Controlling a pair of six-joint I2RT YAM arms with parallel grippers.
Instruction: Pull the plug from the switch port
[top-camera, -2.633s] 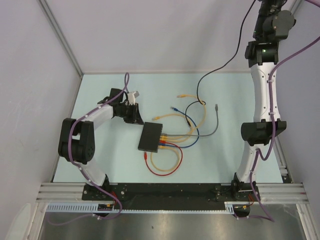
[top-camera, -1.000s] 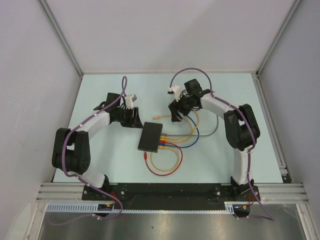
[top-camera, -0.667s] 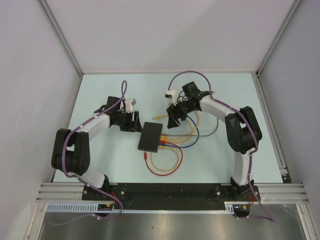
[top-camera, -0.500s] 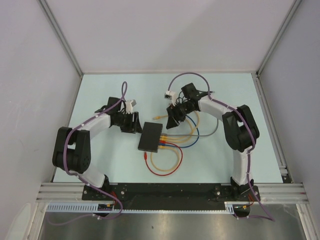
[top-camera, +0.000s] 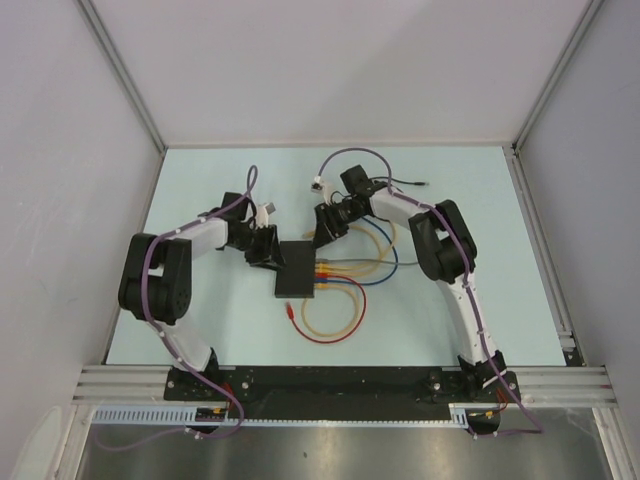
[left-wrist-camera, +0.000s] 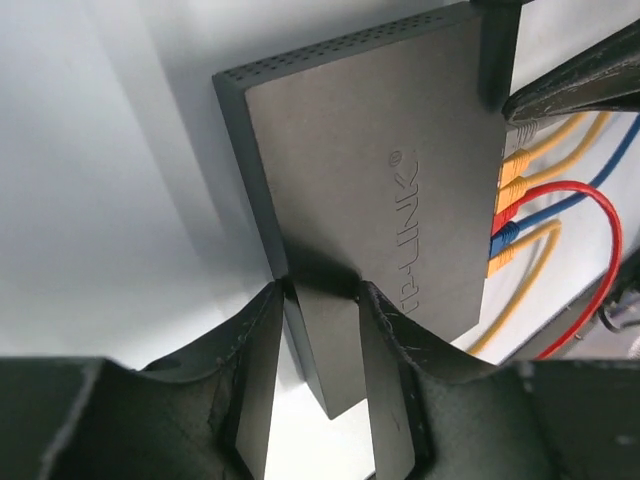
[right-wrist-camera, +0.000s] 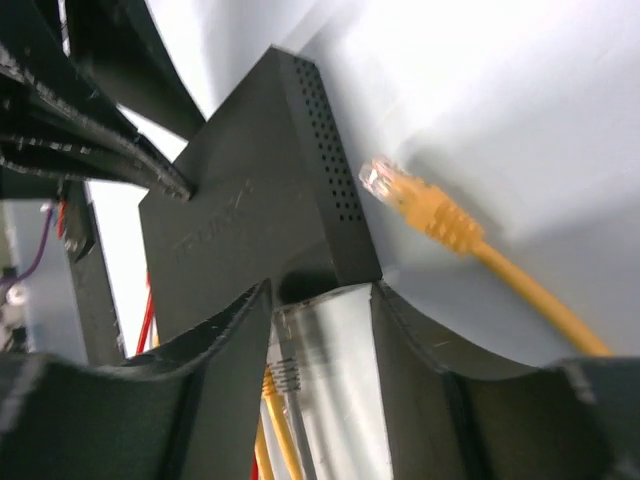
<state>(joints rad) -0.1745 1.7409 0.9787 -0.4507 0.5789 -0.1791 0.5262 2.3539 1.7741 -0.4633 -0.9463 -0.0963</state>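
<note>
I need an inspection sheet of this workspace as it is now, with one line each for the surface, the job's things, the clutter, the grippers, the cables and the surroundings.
Surface: pale blue tabletop, flat.
Job's things: flat matte-black rectangular switch lies mid-table; clear plug with grey boot sits at its end socket.
Clutter: nothing seen.
Grippers: left gripper appears clamped on the switch's near corner; right gripper appears open at the switch's far corner.
Cables: orange plugs, a red plug and a blue plug sit in the socket row; one loose orange plug lies beside the switch.
Surroundings: plain grey walls; aluminium rail at the near edge.
</note>
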